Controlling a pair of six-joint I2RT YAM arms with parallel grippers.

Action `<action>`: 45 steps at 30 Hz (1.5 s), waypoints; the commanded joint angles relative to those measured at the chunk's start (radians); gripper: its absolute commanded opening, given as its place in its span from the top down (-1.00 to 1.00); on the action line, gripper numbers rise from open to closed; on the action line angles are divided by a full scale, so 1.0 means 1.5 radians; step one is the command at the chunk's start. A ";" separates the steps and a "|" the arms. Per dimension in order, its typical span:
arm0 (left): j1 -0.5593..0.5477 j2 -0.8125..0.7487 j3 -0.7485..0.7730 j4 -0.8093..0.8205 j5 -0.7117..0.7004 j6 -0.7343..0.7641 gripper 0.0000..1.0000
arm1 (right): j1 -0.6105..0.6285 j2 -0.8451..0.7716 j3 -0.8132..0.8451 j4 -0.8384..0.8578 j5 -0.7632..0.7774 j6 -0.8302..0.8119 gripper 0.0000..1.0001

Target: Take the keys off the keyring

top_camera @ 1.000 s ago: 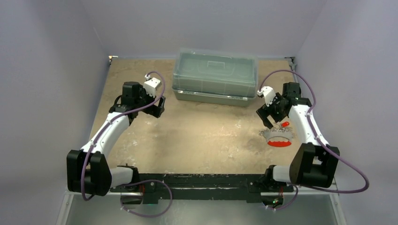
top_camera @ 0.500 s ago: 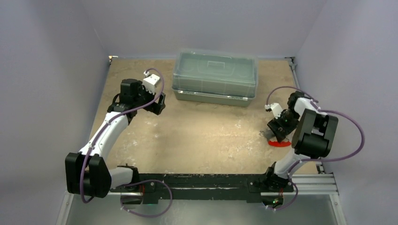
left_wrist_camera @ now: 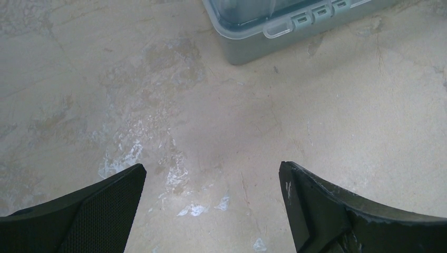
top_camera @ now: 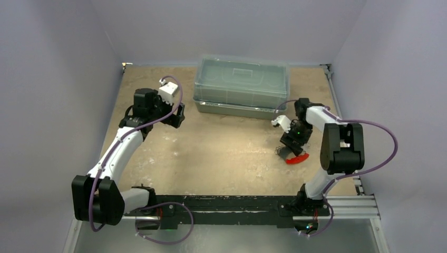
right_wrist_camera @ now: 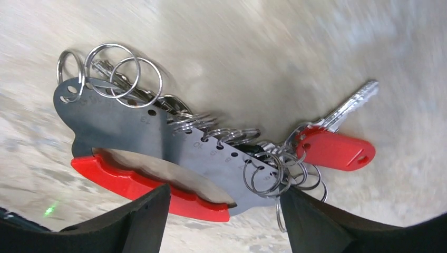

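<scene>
Left gripper [left_wrist_camera: 211, 174]: fingers spread wide, holding nothing, over bare table [left_wrist_camera: 221, 105] by the clear box's [left_wrist_camera: 274, 21] left front corner. Right gripper [right_wrist_camera: 224, 192]: fingers [right_wrist_camera: 142, 221] parted, straddling the keyring [right_wrist_camera: 137, 137]; contact cannot be confirmed. Keyring lies flat in front of the box's right end. In the wrist view its long axis runs diagonally, with the red edge nearest the fingers. Red-headed key [right_wrist_camera: 337, 150]: blade points away from the keyring.

Soft even light, right wrist background blurred

Right tool [top_camera: 291, 151] down over keyring [top_camera: 297, 159], both leftward.
</scene>
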 commanded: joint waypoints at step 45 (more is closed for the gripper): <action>-0.397 0.195 -0.037 0.186 0.201 0.192 -0.63 | 0.175 -0.121 -0.067 0.132 -0.126 0.242 -0.34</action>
